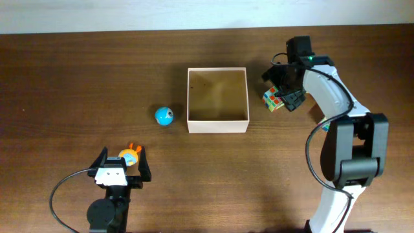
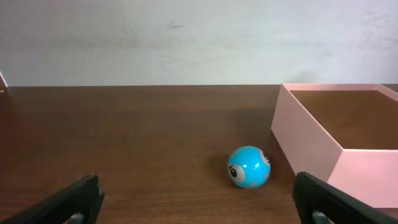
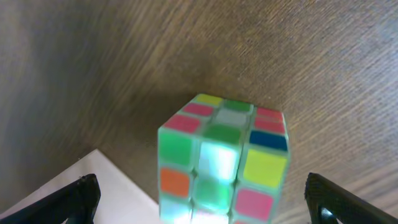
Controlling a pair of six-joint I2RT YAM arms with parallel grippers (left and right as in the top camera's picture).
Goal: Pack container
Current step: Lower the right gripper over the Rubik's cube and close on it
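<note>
The container, a shallow white-walled box with a tan floor, stands mid-table with nothing in it. A blue ball with eyes lies to its left, and in the left wrist view the ball sits ahead beside the container wall. My left gripper is open near the front edge, with a small orange and yellow toy on the table below its fingers. My right gripper is open around a colour cube just right of the container, with gaps on both sides.
Brown wooden table all round, with a pale wall at the back. In the right wrist view the container's white corner lies close to the cube's left. The right arm's base stands at the front right.
</note>
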